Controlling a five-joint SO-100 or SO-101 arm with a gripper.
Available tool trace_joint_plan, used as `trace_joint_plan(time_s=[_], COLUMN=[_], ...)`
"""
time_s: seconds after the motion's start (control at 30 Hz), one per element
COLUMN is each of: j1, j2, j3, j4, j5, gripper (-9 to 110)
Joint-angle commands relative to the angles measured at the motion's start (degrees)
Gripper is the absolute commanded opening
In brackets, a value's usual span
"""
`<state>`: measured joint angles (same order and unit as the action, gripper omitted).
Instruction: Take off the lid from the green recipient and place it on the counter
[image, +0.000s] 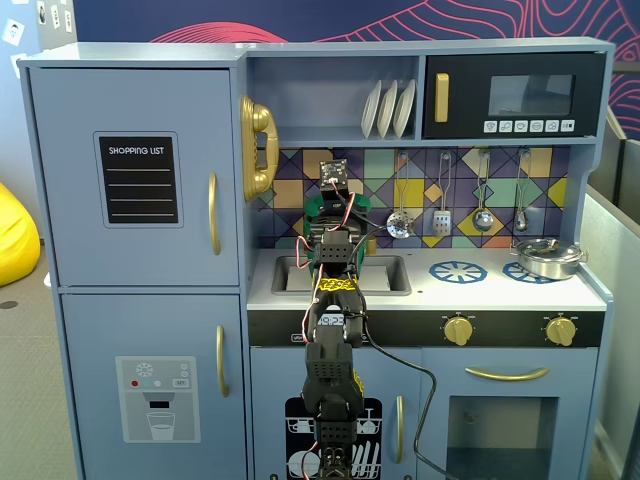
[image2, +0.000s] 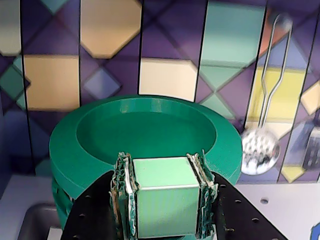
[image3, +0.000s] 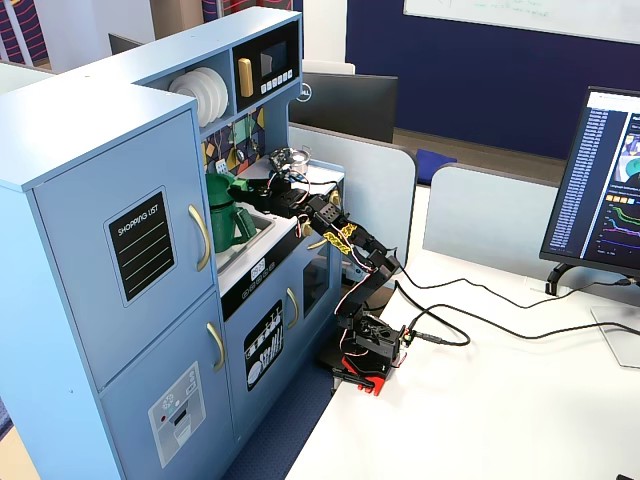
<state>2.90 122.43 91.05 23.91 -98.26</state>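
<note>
In the wrist view my gripper (image2: 163, 167) is shut on the pale green, block-shaped knob (image2: 162, 200) of the lid (image2: 100, 145), a round dark-green disc with a sunken middle. The lid lies level over the green recipient (image2: 62, 207), whose dark body shows just under the lid's left edge; I cannot tell whether they touch. In a fixed view the arm hides most of the recipient (image: 312, 208) in the sink. In another fixed view the recipient (image3: 226, 228) stands in the sink with the gripper (image3: 255, 188) at its top.
The grey sink (image: 385, 275) holds the recipient. The counter (image: 500, 292) to the right carries blue burner rings (image: 457, 271) and a small steel pot (image: 548, 257). Utensils hang on the tiled back wall, a skimmer (image2: 259, 150) closest.
</note>
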Motion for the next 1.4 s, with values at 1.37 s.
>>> trace_joint_plan(time_s=[1.37], j1=[31.6], j2=[1.8], j3=[28.5], j4=[-30.1], j5=[-2.8], gripper=[0])
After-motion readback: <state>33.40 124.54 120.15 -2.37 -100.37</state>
